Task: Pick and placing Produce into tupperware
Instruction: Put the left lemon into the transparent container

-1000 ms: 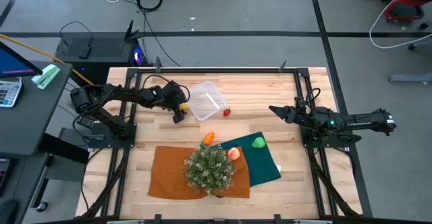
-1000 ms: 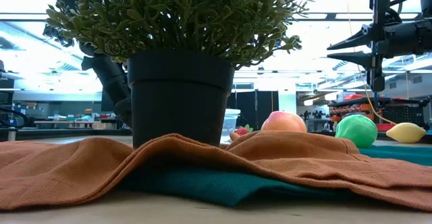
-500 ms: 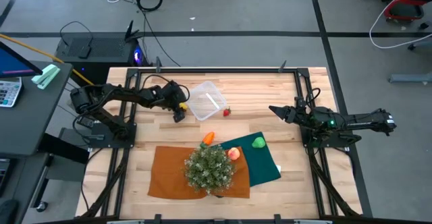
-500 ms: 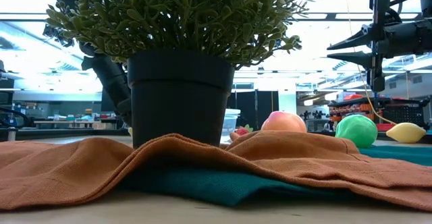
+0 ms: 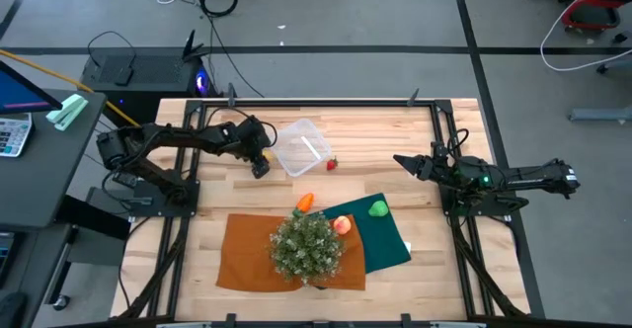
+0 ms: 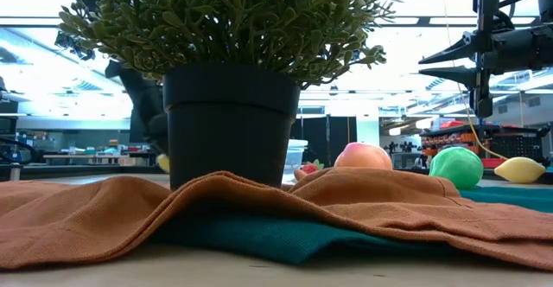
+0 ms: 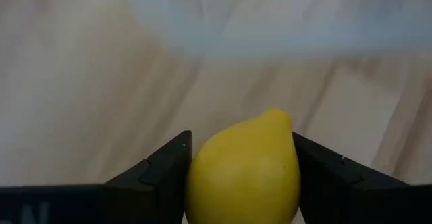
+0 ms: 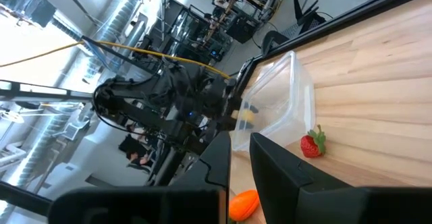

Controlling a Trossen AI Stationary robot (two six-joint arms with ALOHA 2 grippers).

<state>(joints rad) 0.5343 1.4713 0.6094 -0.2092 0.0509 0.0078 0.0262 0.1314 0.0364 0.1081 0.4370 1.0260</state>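
My left gripper is shut on a yellow toy lemon just left of the clear tupperware, which also shows in the right wrist view. A red strawberry lies on the wood right of the tupperware. An orange carrot lies by the plant. A peach lies on the orange cloth and a green fruit on the dark green cloth. Another yellow fruit shows in the low view. My right gripper hovers shut at the table's right, well above the wood. My left gripper pinches the lemon's two sides between its two fingers, with the lemon's pointed end sticking out ahead of them. The fingers slant down from the table's left. The lemon sits a little above the table.
A bushy potted plant stands on an orange cloth at the near middle, overlapping the green cloth. Bare wood lies between the tupperware and the cloths. A metal frame rims the table.
My left gripper has risen a little with the lemon held between its fingers, staying beside the tupperware. My right arm has kept still.
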